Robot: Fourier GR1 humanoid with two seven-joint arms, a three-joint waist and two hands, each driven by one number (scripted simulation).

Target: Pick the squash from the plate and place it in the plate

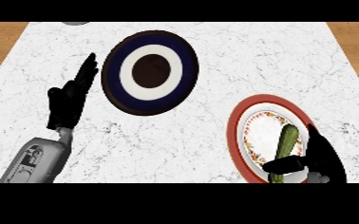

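White marble counter (210, 123) under me; my right hand (322, 156) is still open at the squash (286, 147) on the red-rimmed plate (235, 123). I should lift straight up before crossing to the blue plate (112, 83). Left hand (70, 99) rests open.

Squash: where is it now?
Head view, lower right: the squash lies on the red-rimmed plate, with the right hand still open at its near end.

Black left hand (70, 99), slim tapered fingers and a thumb, matte, set on a narrow pale wrist stub. Behind it a grey left forearm (36, 160), boxy with rounded edges, lighter on top, with a dark recessed panel and small black markings on its side. Black right hand (319, 159), same matte finish, forearm out of view.
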